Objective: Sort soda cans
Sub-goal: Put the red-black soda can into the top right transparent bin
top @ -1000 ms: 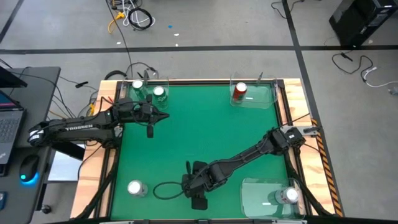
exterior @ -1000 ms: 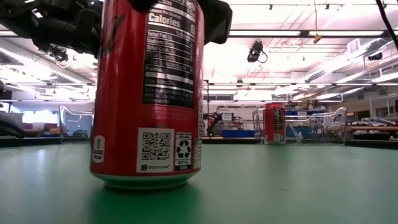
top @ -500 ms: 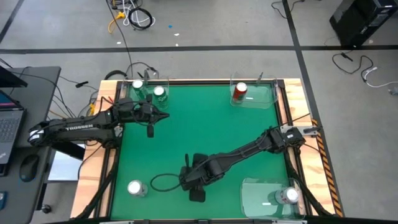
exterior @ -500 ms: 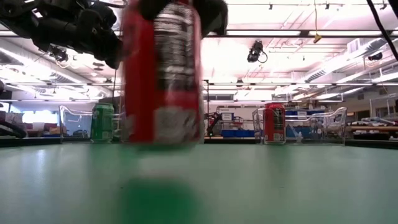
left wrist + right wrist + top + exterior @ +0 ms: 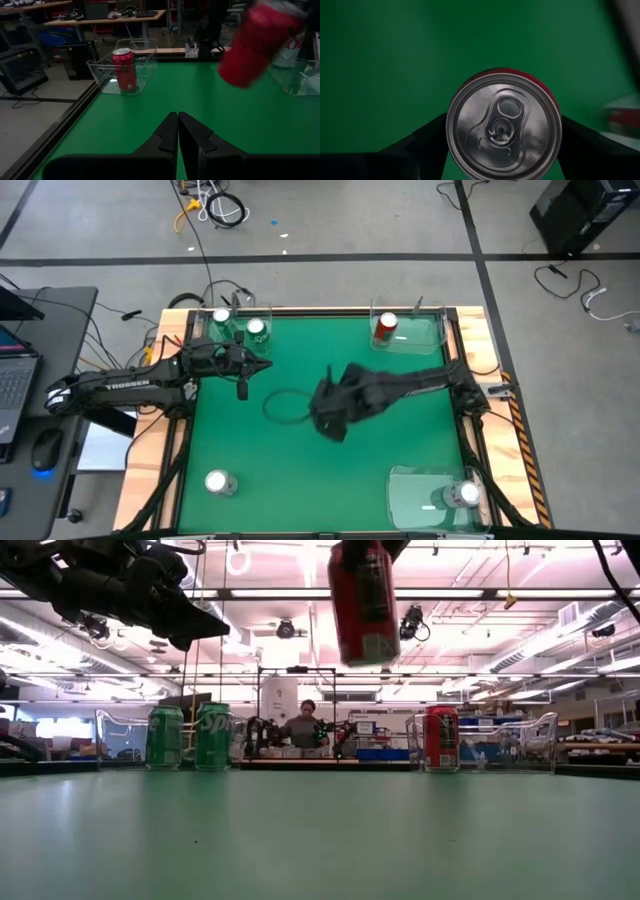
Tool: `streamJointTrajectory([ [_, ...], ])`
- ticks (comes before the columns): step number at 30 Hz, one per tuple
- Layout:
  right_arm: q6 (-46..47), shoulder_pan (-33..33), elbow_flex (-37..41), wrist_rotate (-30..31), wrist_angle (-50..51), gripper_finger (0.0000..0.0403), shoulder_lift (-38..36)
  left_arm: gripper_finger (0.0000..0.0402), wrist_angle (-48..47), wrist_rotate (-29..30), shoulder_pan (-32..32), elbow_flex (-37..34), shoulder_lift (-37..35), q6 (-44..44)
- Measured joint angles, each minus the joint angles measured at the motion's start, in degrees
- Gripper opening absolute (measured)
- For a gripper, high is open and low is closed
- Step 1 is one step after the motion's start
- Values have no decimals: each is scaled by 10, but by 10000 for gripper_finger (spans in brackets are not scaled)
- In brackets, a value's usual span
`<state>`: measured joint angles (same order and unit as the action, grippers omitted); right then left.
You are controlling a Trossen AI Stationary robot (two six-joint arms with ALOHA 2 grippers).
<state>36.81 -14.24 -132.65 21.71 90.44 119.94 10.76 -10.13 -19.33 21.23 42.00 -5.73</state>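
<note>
My right gripper (image 5: 332, 408) is shut on a red soda can (image 5: 362, 600), high above the middle of the table; the can also shows in the left wrist view (image 5: 257, 42). My left gripper (image 5: 260, 366) is shut and empty, near the far left. Two green cans (image 5: 222, 320) (image 5: 256, 330) stand upright in a clear tray at the far left. Another red can (image 5: 386, 327) stands in a clear tray at the far right. One silver can (image 5: 218, 482) stands on the mat at the near left. Another silver can (image 5: 463, 494) stands in a tray at the near right. My right gripper pinches the red can by its two opposite sides just below the silver top (image 5: 503, 127), one finger (image 5: 427, 135) on each side. The fingers come from above, pointing down. The can hangs below them, nearly upright and clear of the table.
Clear plastic trays stand at the far left (image 5: 268, 315), far right (image 5: 425, 335) and near right (image 5: 415, 495). A wooden rim (image 5: 490, 380) borders the green mat. A cable loop (image 5: 285, 405) hangs by the right arm. A person (image 5: 305, 725) sits in the room beyond the far edge.
My right gripper has lifted the red can off the mat near the near edge and carried it up and toward the far edge, to above the table's middle. The can has stayed about upright in the hold.
</note>
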Motion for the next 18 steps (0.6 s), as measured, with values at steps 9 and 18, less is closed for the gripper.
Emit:
streamJointTrajectory([
  [9, 59, 109, 107, 74, -4, 291, -157, 21, -9, 0, 0, 1, 0, 0],
  [18, 123, 244, 345, 83, -3, 291, -355, 21, -26, 31, 0, 1, 0, -15],
])
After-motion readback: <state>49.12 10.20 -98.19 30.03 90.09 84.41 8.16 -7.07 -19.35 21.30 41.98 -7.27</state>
